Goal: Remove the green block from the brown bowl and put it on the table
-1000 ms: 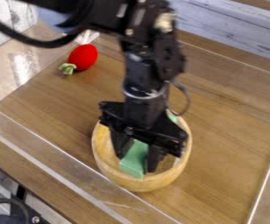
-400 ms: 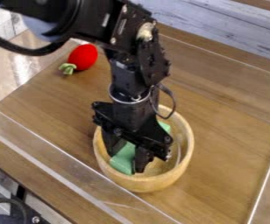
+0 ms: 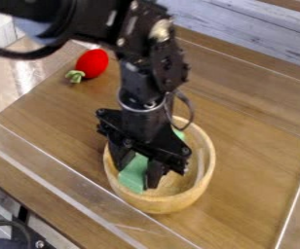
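The brown bowl (image 3: pixel 199 180) sits near the table's front edge. Inside it the green block (image 3: pixel 137 176) stands tilted, its lower end showing below the black gripper (image 3: pixel 149 167). The gripper points straight down into the bowl, and its fingers are shut on the green block's upper part. The arm covers the top of the block and the back of the bowl. The dark wood-grain table (image 3: pixel 243 107) spreads around the bowl.
A red strawberry-like toy (image 3: pixel 91 62) with a green stem lies at the back left of the table. Clear plastic walls (image 3: pixel 61 180) edge the tabletop at front and left.
The gripper, holding the green block, has shifted slightly left within the bowl. The bowl and the strawberry toy have stayed put.
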`<state>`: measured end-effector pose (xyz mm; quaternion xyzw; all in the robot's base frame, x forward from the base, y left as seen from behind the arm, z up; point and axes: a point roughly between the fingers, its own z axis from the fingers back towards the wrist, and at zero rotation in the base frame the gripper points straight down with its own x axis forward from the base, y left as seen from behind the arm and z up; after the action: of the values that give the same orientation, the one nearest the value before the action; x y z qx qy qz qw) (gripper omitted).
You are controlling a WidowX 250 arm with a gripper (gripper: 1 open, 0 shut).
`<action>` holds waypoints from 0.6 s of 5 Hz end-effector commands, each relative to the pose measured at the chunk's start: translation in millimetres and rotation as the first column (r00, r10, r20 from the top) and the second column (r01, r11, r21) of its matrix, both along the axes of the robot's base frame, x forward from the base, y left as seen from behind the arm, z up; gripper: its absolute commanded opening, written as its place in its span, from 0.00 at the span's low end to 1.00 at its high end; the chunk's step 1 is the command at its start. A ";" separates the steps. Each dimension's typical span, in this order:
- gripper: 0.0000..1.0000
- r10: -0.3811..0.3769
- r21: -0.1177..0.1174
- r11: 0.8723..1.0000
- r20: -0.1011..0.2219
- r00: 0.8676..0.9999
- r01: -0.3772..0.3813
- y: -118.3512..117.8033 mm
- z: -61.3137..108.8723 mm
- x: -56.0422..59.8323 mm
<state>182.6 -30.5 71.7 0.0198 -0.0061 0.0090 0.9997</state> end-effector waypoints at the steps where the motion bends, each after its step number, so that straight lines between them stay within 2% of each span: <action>1: 0.00 0.016 0.002 1.000 0.050 0.999 -0.016 -10.9 17.0 13.6; 3: 0.00 0.034 -0.027 0.999 0.055 0.998 -0.033 -21.3 8.6 25.9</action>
<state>198.8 -48.7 70.3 0.0126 -0.0112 0.0282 0.9995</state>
